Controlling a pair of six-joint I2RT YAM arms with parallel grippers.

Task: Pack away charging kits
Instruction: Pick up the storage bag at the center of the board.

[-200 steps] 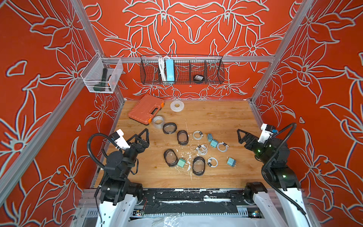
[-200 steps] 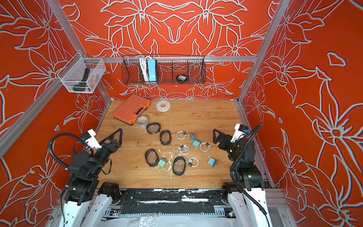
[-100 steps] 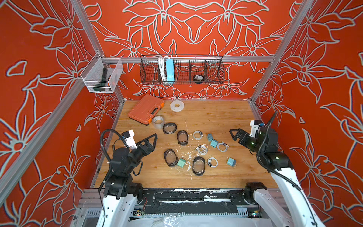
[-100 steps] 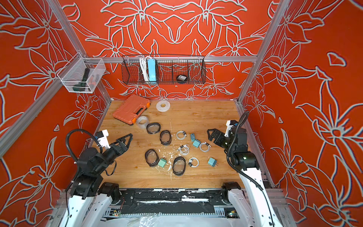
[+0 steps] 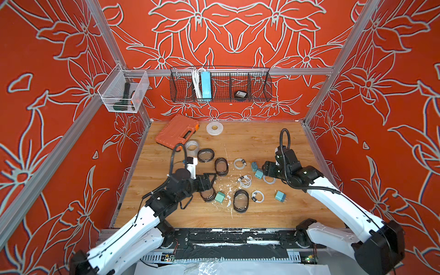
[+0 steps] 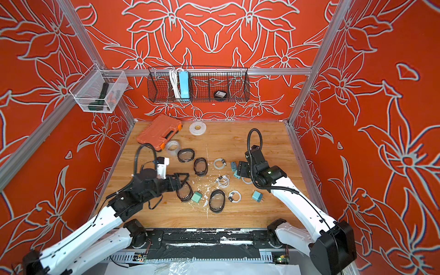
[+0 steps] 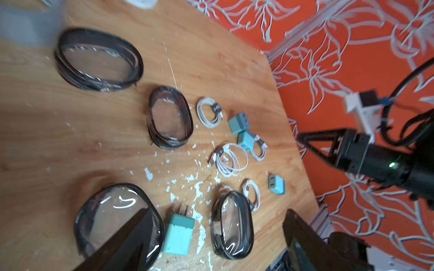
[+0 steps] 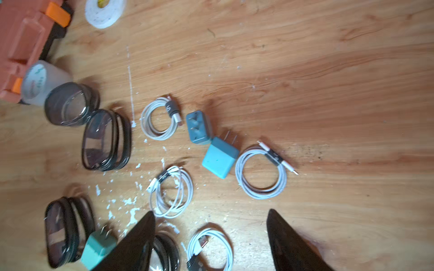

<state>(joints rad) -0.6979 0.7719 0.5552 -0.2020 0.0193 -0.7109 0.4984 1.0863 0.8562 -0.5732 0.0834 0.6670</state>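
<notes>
While hovering low over the wooden counter (image 5: 250, 140), gripped nothing with either tool. Held left tool (image 5: 212, 181) with jaws spread, left of frame centre, above a clear-topped pouch (image 7: 110, 211), with a teal plug adapter (image 7: 178, 234) just beside it. Held right tool (image 5: 264, 171) likewise spread, right of centre, next to two more adapters (image 8: 219, 157) lying close together. Left three other pouches (image 5: 241, 200), four coiled white cables (image 8: 260, 172) and every adapter loose mid-frame on the wood, none inside a pouch.
</notes>
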